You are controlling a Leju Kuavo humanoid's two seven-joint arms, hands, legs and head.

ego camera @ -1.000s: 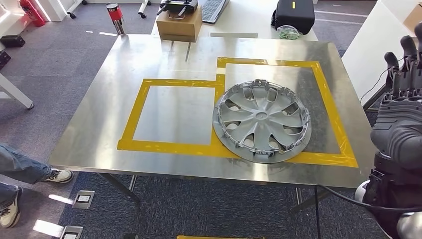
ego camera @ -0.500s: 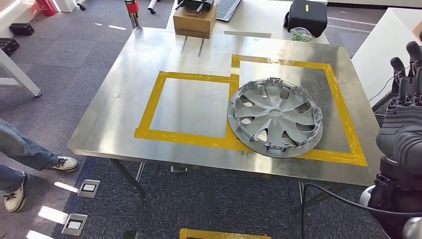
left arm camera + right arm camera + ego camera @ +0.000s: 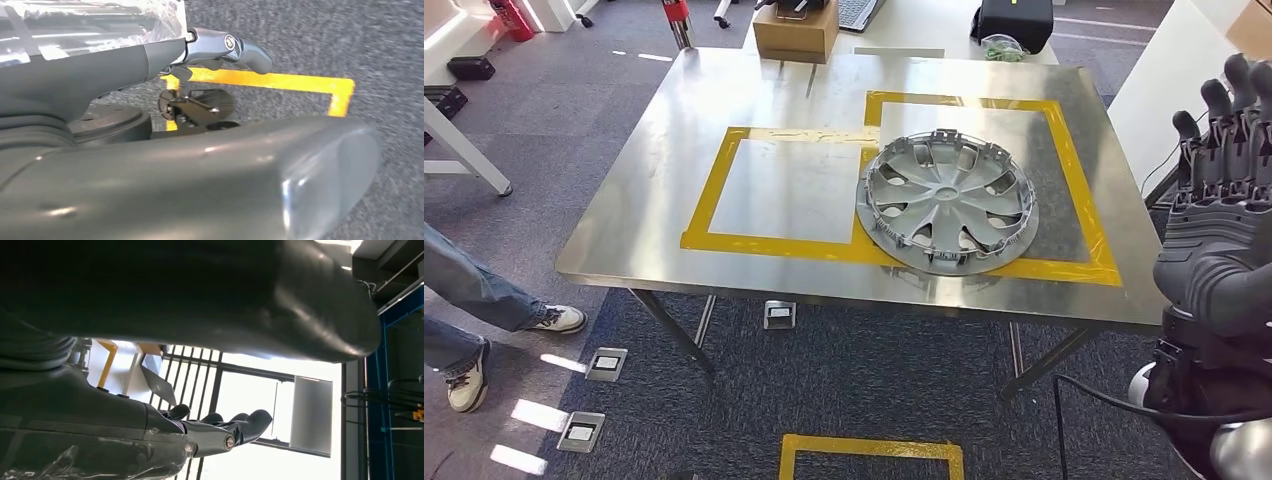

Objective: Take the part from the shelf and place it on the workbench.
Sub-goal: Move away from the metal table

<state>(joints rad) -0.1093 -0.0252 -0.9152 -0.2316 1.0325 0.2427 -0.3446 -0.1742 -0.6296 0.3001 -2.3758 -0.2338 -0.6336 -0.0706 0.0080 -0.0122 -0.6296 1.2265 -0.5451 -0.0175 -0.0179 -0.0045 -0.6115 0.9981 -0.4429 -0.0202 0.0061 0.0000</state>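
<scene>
The silver plastic hubcap (image 3: 946, 202) is seen flat on the steel workbench (image 3: 644, 190), centre-right of frame, overlapping yellow tape. The right hand (image 3: 1224, 215) is raised empty, fingers extended; the left hand (image 3: 220, 47) holds nothing. A clear withdrawal is advised.

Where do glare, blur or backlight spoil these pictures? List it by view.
Head view: sharp, with window sheen across the workbench by the wheel cover. Left wrist view: thumb blurred, floor soft. Right wrist view: bright window backlights the right hand, leaving it nearly black.
</scene>
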